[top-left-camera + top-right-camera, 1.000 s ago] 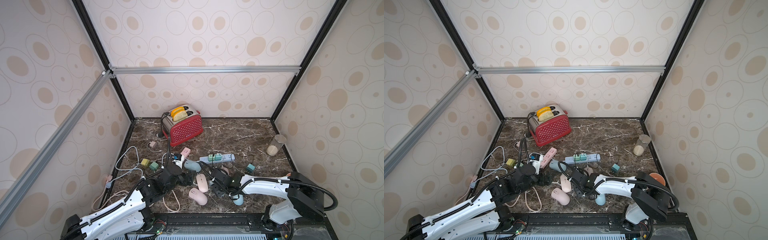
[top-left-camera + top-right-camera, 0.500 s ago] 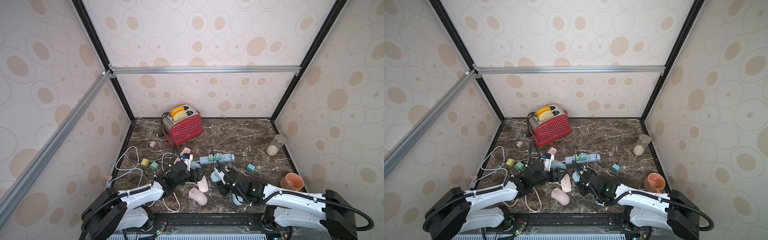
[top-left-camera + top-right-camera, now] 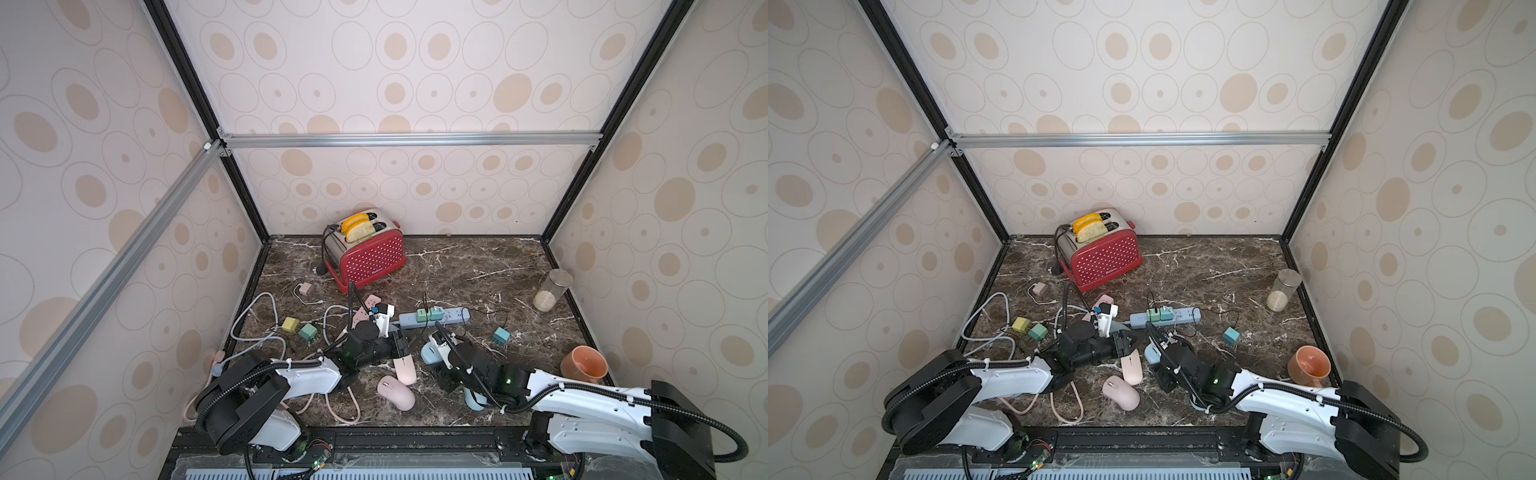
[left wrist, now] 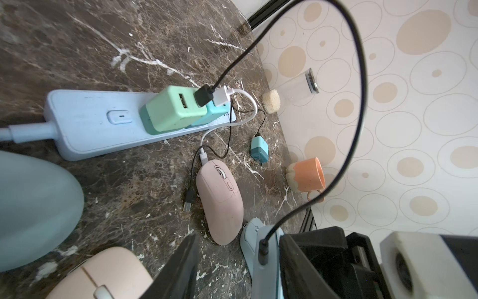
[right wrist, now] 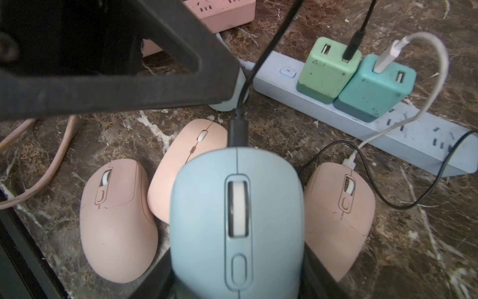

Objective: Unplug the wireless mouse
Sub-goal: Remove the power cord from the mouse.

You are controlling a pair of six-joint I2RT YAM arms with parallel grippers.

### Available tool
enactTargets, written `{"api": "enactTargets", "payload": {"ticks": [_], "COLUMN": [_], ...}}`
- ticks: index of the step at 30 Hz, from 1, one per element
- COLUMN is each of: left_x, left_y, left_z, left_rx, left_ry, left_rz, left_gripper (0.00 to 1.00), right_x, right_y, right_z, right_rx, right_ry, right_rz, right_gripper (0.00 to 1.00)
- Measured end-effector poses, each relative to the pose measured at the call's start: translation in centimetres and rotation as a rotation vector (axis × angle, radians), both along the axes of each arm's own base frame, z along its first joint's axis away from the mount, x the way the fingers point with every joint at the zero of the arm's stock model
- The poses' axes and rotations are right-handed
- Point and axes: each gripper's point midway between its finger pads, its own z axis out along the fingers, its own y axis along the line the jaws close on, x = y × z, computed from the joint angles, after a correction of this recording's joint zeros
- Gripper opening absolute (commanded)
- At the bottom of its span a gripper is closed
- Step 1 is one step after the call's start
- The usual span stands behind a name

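Right now the right gripper [image 5: 236, 261] is clamped on the blue mouse [image 5: 236, 207], one finger on each flank. It holds the mouse raised over the table [image 5: 413, 246], with pink mice [image 5: 116, 220] lying just below and to either side. Straight ahead of that gripper the black plug [image 5: 238, 129] sits seated in the mouse's nose, so the cable [image 4: 364, 98] is not yet out. The left gripper [image 4: 243, 248] faces it head-on, jaws partly apart with the plug between them. One finger [image 4: 181, 266] stands clear of the plug, and whether the other touches it cannot be told. From between those jaws the cable arcs up and out of the wrist view. Beyond the left gripper a black connector is seated in the green charger [image 4: 173, 111] on the strip [image 4: 85, 124]. In both top views the two grippers meet tip to tip.
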Motion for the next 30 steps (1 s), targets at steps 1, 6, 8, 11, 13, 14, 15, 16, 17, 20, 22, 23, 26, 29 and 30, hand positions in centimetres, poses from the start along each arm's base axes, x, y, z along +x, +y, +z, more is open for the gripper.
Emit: {"api": "enactTargets", "payload": {"ticks": [1,6,8,11,13,14,15,16,17,20,22,23,26,29,30], "left_x": [0.0,0.3,0.4,0.4,0.5,0.4,0.4,0.4,0.4,0.4,0.4,0.4,0.4,0.5,0.5], "left_y": [-0.2,-0.8,-0.9,-1.0,-1.0,-1.1,-1.1,-1.2,-1.2,-1.4,-1.4,-1.5,-1.5,-1.5,-1.5], "left_z": [0.1,0.5,0.6,0.7,0.6,0.5,0.5,0.5,0.4,0.7,0.8,0.9,1.0,1.1,1.0], "left_rx": [-0.004,-0.033,-0.04,-0.051,-0.055,-0.056,-0.058,-0.059,-0.06,-0.07,-0.076,-0.078,-0.086,-0.094,-0.094], "left_ry": [0.002,0.001,-0.001,0.002,0.008,0.012,0.015,0.017,0.02,0.022,0.021,0.022,0.027,0.036,0.038], "left_rz": [-0.004,-0.006,-0.005,-0.003,-0.002,-0.002,-0.002,-0.003,-0.003,-0.001,-0.002,-0.001,0.0,0.01,0.014], "left_gripper": [0.47,0.42,0.4,0.39,0.37,0.34,0.32,0.32,0.3,0.26,0.23,0.21,0.15,0.01,0.0], "right_x": [0.0,0.1,0.1,0.2,0.3,0.4,0.4,0.5,0.5,0.7,0.7,0.8,0.9,1.0,1.0], "right_y": [0.1,0.3,0.4,0.6,0.7,0.8,0.9,0.9,0.9,1.0,1.0,1.1,1.2,1.3,1.3], "right_z": [0.0,-0.2,-0.1,0.1,0.3,0.4,0.5,0.6,0.6,0.8,0.8,0.7,0.7,0.8,0.8], "right_rx": [0.001,0.001,0.007,0.019,0.025,0.029,0.033,0.036,0.039,0.042,0.043,0.041,0.039,0.038,0.038], "right_ry": [0.0,0.003,0.0,-0.006,-0.011,-0.014,-0.017,-0.019,-0.022,-0.029,-0.031,-0.03,-0.03,-0.033,-0.034], "right_rz": [0.0,0.003,0.003,0.003,0.001,0.0,-0.001,-0.003,-0.004,-0.009,-0.011,-0.011,-0.012,-0.016,-0.018], "right_gripper": [0.42,0.42,0.41,0.41,0.41,0.41,0.41,0.41,0.41,0.4,0.4,0.4,0.4,0.4,0.39]}}
